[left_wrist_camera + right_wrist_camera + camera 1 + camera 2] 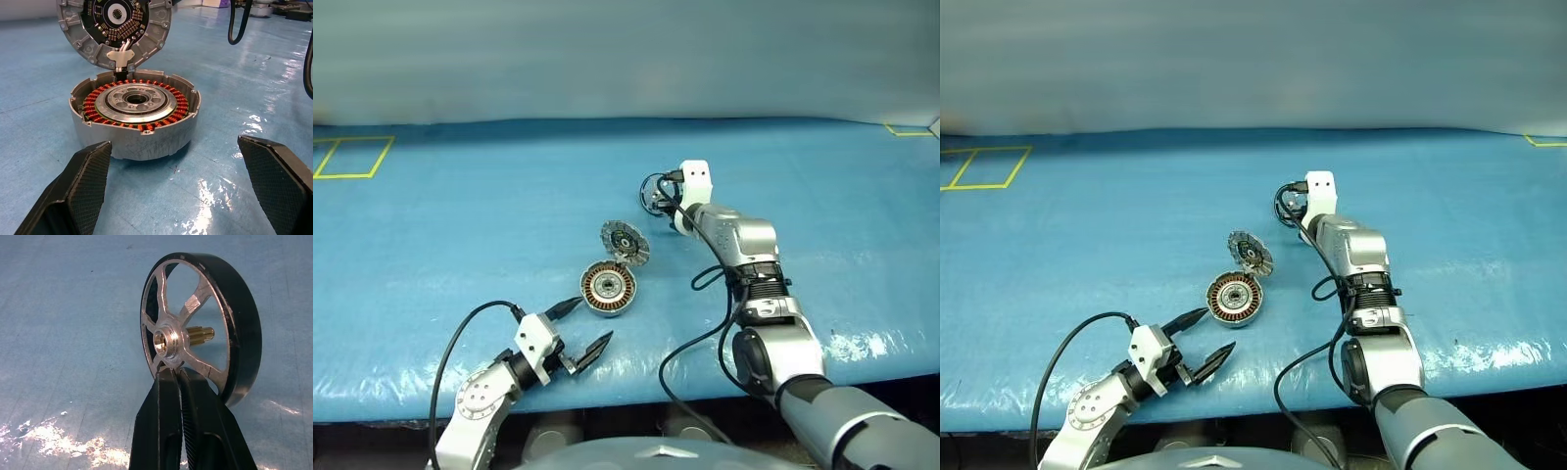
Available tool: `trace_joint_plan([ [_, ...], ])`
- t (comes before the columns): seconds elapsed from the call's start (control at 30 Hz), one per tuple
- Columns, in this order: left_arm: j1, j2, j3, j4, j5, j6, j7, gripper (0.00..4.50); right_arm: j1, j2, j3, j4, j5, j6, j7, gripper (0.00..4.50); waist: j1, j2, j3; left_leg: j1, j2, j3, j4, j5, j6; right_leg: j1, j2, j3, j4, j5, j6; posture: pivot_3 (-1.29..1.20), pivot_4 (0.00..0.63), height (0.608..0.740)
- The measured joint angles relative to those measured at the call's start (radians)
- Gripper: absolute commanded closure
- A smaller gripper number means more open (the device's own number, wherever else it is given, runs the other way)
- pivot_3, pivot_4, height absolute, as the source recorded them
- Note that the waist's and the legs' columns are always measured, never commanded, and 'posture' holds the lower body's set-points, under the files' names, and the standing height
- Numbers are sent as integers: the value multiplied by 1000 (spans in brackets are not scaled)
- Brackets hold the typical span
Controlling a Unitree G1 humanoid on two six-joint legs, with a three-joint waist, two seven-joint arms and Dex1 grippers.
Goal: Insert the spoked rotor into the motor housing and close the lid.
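Nearest to us, our left hand (578, 328) waits low at the near edge of the counter (431, 235), its two black fingers spread wide and holding nothing. Just beyond its fingertips sits the motor housing (608, 289), open side up, the copper winding ring and the silver centre bearing plain to see in the left wrist view. The lid (625, 242) stands raised on its hinge at the housing's far rim, its dark patterned face turned towards us, so the mouth of the cup is free.

Our right hand (177, 377) reaches further out across the blue counter, beyond the housing and to its right. Its fingers are pressed together on the spoked rotor (198, 345), pinching a spoke just under the hub, with the wheel standing on edge and its small brass shaft pointing away sideways.

What matters for the coming move, as we judge it, is this: the housing lies nearer to us and to the left of the held rotor, and the rotor's axis runs about level while the housing's bore points straight up. We expect to have to bring the wheel back and lay it flat, shaft down, over the bearing.
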State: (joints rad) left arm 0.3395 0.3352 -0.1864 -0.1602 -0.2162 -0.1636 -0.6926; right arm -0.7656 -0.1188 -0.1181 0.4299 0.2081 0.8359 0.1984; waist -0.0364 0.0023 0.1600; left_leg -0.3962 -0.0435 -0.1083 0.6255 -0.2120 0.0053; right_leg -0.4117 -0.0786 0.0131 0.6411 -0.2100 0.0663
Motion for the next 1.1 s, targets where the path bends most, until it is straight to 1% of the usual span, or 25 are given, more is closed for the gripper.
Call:
trace_joint_plan([
  [0.53, -3, -1, -10, 18, -1, 0, -8, 0, 223, -66, -49, -420, 132, 317, 27, 4497, 1, 0, 0, -2, 0, -2, -2, 0, 0, -1, -1, -1, -4, 0, 0, 0, 150, 740],
  [0.63, -3, -1, -10, 18, -3, 0, -10, 0, 249, -71, -70, -464, 153, 373, 23, 3724, 1, 0, 0, -3, 0, -2, -3, 0, 0, -1, -1, -1, -5, 0, 0, 0, 150, 740],
  [0.7, -2, 0, -11, 18, -4, 0, -14, 0, 273, -72, -86, -474, 162, 405, 19, 3106, 2, 0, 1, -5, 0, -2, -3, 0, 0, -3, -1, -1, -5, 0, 1, 0, 150, 740],
  [0.77, -4, 1, -10, 18, -4, 0, -17, 0, 275, -76, -92, -485, 166, 434, 14, 2383, 1, 1, 2, -6, 0, -1, -3, 0, 0, -3, -1, -1, -6, 0, 1, 0, 150, 740],
  [0.83, -6, 1, -11, 18, -4, 0, -23, 0, 275, -77, -98, -498, 171, 452, 11, 1774, 0, 1, 3, -6, 0, -1, -4, 0, 0, -4, -1, -1, -7, 0, 1, 0, 150, 740],
  [1.1, -8, 2, -11, 18, -4, 1, -30, 0, 272, -101, -135, -650, 218, 533, 8, 1774, 1, 2, 3, -9, 0, -1, -4, 0, 0, -4, -1, -2, -11, 1, 3, 0, 150, 740],
])
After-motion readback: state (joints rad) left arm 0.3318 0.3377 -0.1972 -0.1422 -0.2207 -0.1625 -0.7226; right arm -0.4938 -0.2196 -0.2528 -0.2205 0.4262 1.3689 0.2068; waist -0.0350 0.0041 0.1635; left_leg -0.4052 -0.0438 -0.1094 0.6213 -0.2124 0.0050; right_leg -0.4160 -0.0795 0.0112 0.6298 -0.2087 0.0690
